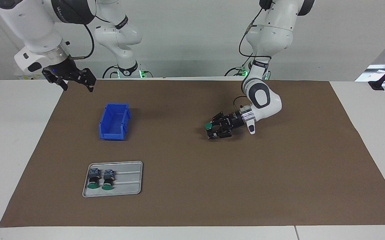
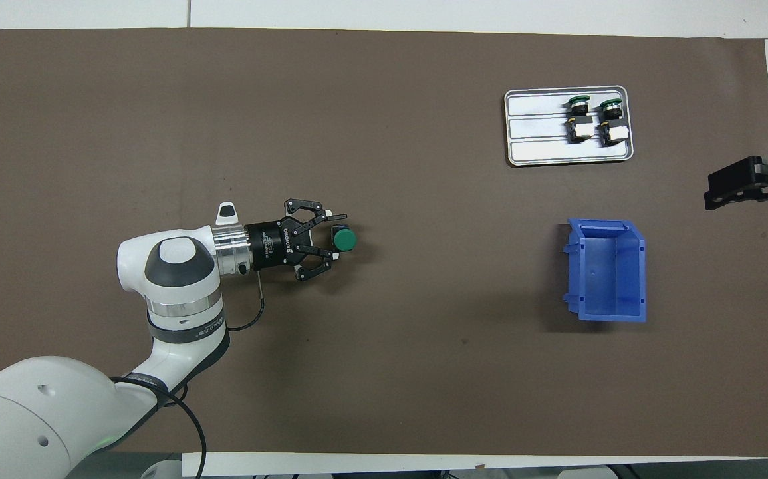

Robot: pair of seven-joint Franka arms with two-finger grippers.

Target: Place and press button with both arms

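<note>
I've got the left arm bent low, wrist level, left gripper [image 1: 211, 130] just above the surface with fingers parted. Right arm waits raised, right gripper [image 1: 77, 82] spread wide.

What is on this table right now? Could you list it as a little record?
surface: brown mat
left claw: low over the mat, fingers either side of a green-capped push-button
right claw: raised at the right arm's end, waiting, open
blue plastic bin: on the mat
grey metal tray: holds two green-capped buttons lying side by side
</note>
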